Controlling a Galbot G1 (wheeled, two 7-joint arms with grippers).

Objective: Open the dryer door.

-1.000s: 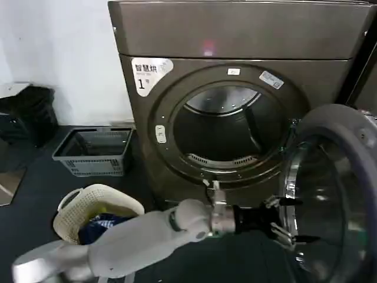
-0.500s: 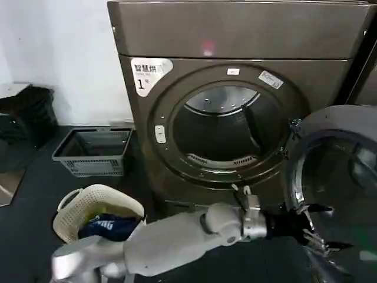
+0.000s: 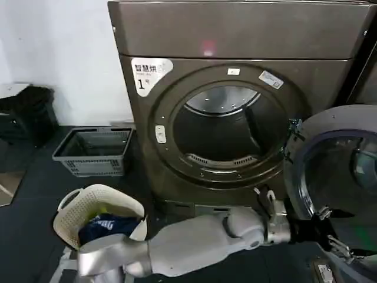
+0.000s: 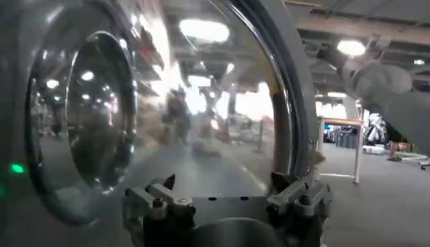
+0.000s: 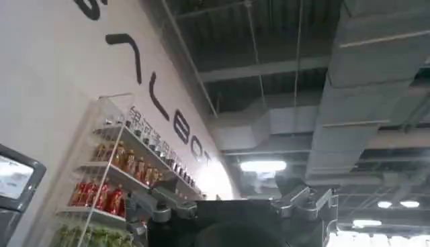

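The bronze-brown dryer (image 3: 235, 35) with a "1" sticker stands in front of me, its round drum opening (image 3: 227, 130) uncovered. The dryer door (image 3: 353, 127) hangs swung out wide on the right, chrome rim and tinted glass facing inward. My left arm reaches across low in front of the machine. Its left gripper (image 3: 337, 234) is open against the door's inner glass near the lower edge. In the left wrist view the left gripper (image 4: 228, 189) is spread wide with the door's curved glass (image 4: 201, 101) close ahead and nothing between the fingers. The right gripper (image 5: 235, 198) points up at the ceiling, open and empty.
A grey plastic crate (image 3: 94, 150) sits on the floor left of the dryer. A cream laundry basket (image 3: 97, 206) with blue clothes stands nearer me. A dark neighbouring machine (image 3: 368, 76) shows behind the open door at the right edge.
My left arm has stretched farther right and lower, and the door has swung wider open toward the right edge with the gripper following it.
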